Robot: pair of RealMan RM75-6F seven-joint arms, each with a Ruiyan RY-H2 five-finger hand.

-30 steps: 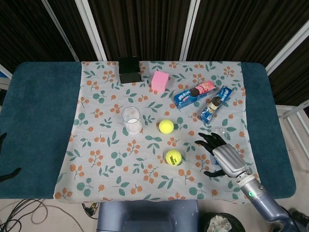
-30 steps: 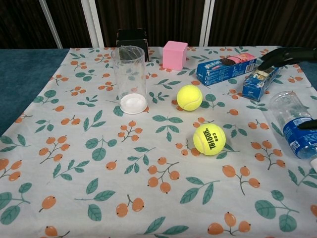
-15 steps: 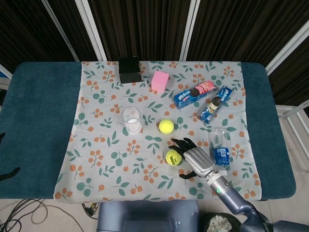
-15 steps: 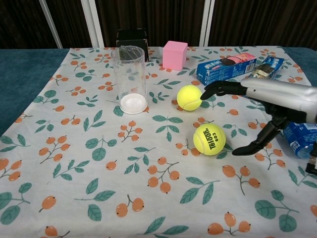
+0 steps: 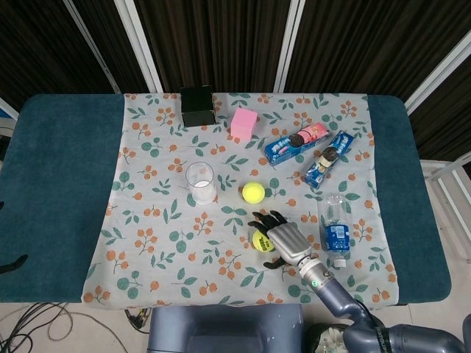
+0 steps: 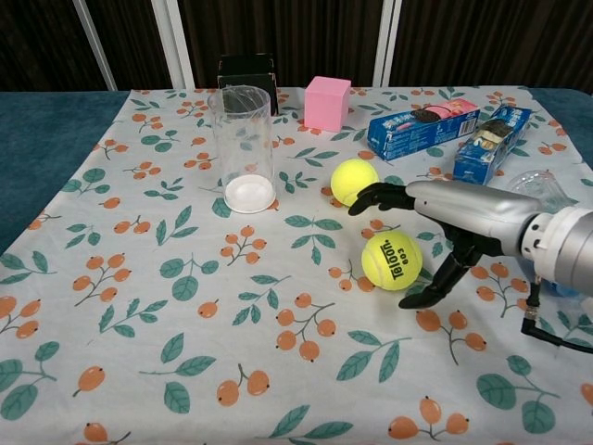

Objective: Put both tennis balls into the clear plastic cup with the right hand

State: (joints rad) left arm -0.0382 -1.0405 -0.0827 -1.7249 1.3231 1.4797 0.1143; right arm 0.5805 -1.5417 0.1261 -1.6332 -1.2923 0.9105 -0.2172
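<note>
Two yellow tennis balls lie on the floral cloth. The near ball carries black lettering; the far ball sits behind it. The clear plastic cup stands upright to their left, with something white at the bottom. My right hand hovers over the near ball, fingers spread above it and thumb low at its right side, holding nothing. Whether it touches the ball is unclear. Of my left hand only dark fingertips show at the head view's left edge.
A water bottle lies right of the hand. Two blue cookie packs, a pink block and a black box stand at the back. The cloth covers a teal table.
My right hand has swept left from beside the water bottle to over the near lettered ball, its open fingers now arching around it. Balls and cup have not moved.
</note>
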